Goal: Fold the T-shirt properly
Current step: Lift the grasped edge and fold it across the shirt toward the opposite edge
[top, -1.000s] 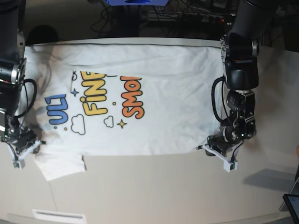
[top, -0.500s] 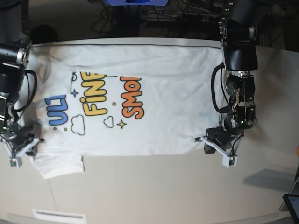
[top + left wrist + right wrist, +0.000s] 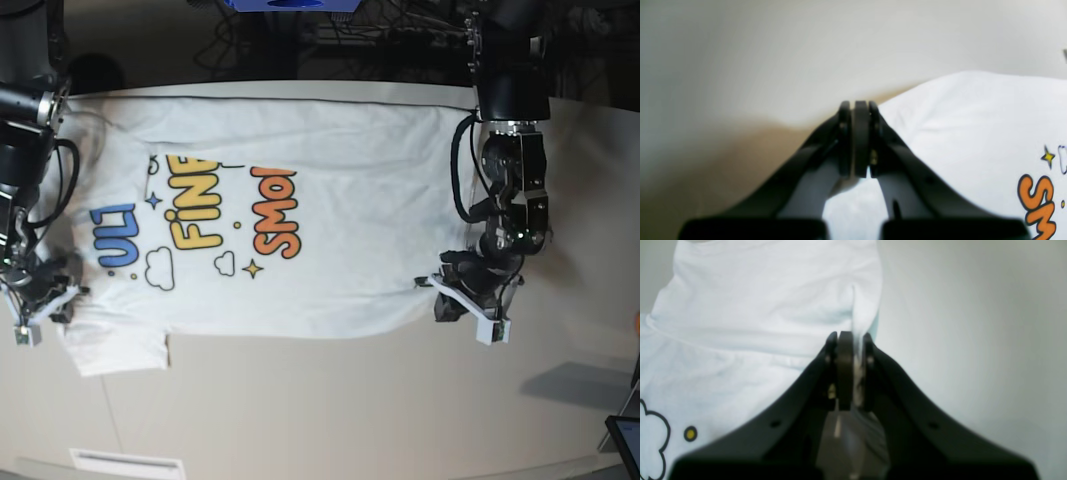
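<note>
On tabletop [image 3: 330, 400]: T-shirt [image 3: 330, 230] partly folded, print up, long axis 9-to-3 o'clock, sleeves toward 9. Right gripper [image 3: 849, 340] pinching sleeve-side edge. Left gripper [image 3: 858, 106] pressed together on hem corner at 3 o'clock.

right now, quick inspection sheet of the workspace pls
surface: pale beige table, bare in front of the shirt
job's things: large white printed cotton T-shirt partly folded, print-up
clutter: nothing seen
grippers: left gripper shut at the shirt's near edge; right gripper shut on cloth by the sleeve
cables: black cable loops on both arms, more behind the table
surroundings: dark tablet corner at the frame's lower right
</note>
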`<state>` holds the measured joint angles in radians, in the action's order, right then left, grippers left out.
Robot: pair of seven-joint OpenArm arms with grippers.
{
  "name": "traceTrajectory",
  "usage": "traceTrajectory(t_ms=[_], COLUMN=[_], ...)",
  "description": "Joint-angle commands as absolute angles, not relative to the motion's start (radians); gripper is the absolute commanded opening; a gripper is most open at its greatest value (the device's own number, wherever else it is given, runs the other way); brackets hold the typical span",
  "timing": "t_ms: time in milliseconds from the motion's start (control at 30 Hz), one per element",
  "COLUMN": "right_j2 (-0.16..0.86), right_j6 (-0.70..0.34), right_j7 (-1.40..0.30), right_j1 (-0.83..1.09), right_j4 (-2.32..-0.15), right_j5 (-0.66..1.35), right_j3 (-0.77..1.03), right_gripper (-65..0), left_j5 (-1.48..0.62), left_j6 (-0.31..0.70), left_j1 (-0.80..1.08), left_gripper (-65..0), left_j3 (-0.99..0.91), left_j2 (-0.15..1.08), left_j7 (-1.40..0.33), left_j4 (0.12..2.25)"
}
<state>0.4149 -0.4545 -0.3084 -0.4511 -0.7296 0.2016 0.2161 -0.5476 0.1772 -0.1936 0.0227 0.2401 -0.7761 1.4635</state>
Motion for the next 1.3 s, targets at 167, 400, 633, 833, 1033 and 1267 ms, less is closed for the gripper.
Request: traceTrajectory(t_ms=[167,400,633,833,1033,1267], right_j2=[0.437,0.430,0.430,0.429,0.429,0.429], right_j6=[-0.460,-0.460,-0.460,-0.456,-0.456,-0.461], right_j7=[-0.283,-0.283,-0.280,-0.283,-0.283,-0.292], right_j1=[-0.479,-0.479,-0.437,-0.392,-0.355,-0.340], right_j4=[-0.750,-0.750,-0.825,-0.923,-0.974,-0.987], right_j5=[0.209,0.213,0.213,0.214,0.214,0.214], right_j3=[0.223,0.223,0.223,0.225,0.226,0.297], right_gripper=[-65.0,-65.0,-65.0,-65.0,-65.0,-65.0], left_j5=[-0.550,-0.544,-0.544,-0.544,-0.544,-0.544], left_j6=[0.174,0.174,0.174,0.174,0.174,0.174], left_j1=[-0.191,-0.153,-0.137,-0.140,-0.140,-0.130], left_gripper=[-65.0,-65.0,-65.0,-65.0,-65.0,-65.0], left_j3=[-0.077,-0.079,-0.079,-0.079,-0.079,-0.079], left_j2=[0.249,0.257,0.257,0.257,0.257,0.257], left_j7=[-0.868,-0.868,-0.868,-0.868,-0.866,-0.868], left_j4=[1.583,1.635,1.636,1.635,1.644,1.709])
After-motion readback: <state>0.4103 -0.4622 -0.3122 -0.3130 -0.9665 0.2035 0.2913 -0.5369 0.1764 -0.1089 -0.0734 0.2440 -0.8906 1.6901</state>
